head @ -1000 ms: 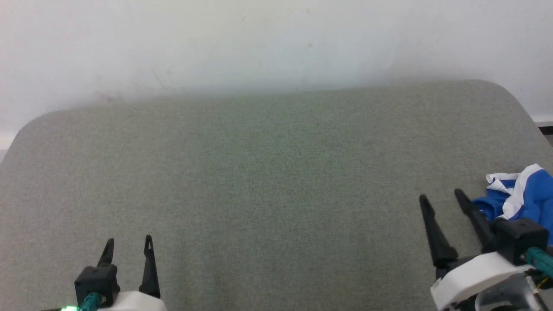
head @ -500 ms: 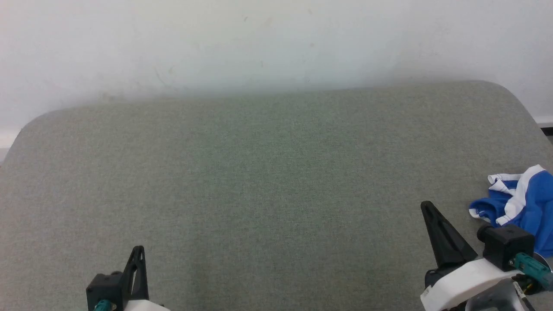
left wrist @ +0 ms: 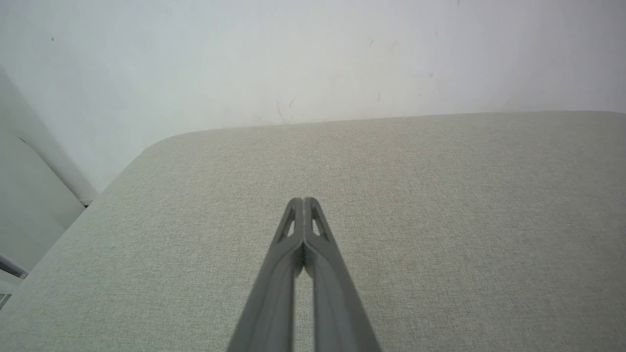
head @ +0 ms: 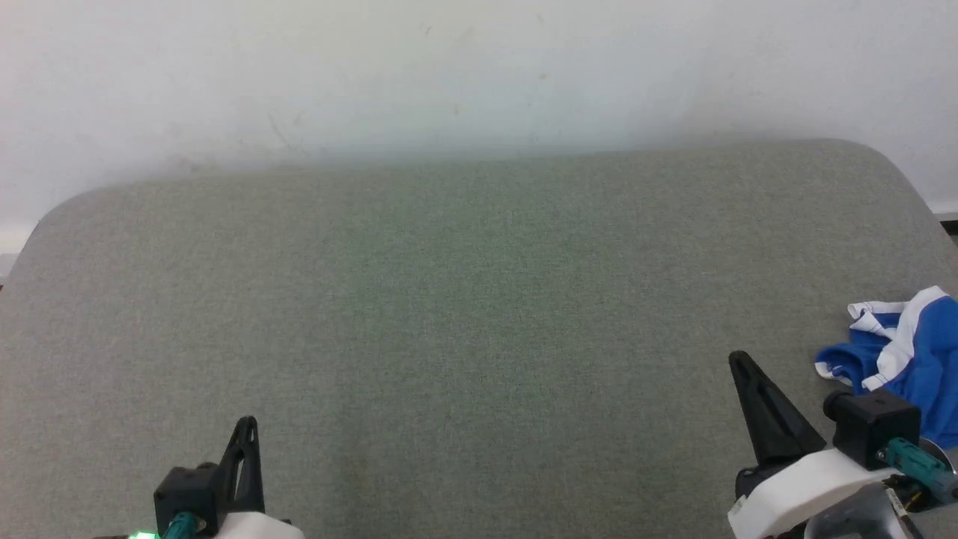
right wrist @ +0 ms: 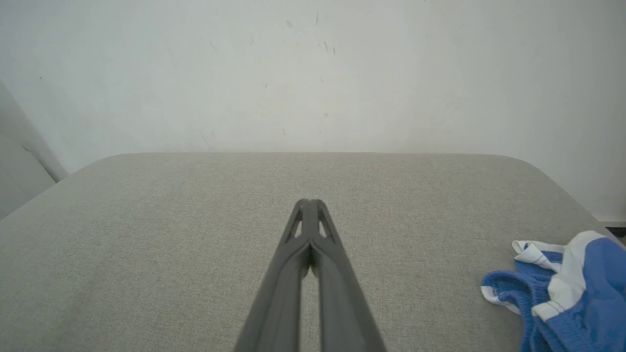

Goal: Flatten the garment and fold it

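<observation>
1. The garment (head: pixel 917 352) is a blue piece of cloth with white trim. It lies in a crumpled heap at the far right of the head view, on the right side of the counter (head: pixel 479 299).
2. It is not flat. The cloth is bunched, a white band crosses the blue, and part of it is cut off by the right edge of the picture.
3. The counter is covered with grey-green woven fabric and has rounded corners. Behind it stands a pale wall (head: pixel 449 67) with some small marks.
4. The left end effector (head: pixel 245 428) is at the lower left of the head view, well apart from the garment. Its two dark fingers are clenched together, tip against tip, with nothing between them.
5. The right end effector (head: pixel 738 359) is at the lower right, near the garment but not touching it. Its fingers are also clenched on nothing.
6. In the right wrist view the garment lies to the right of the closed fingers, with bare fabric between them.
</observation>
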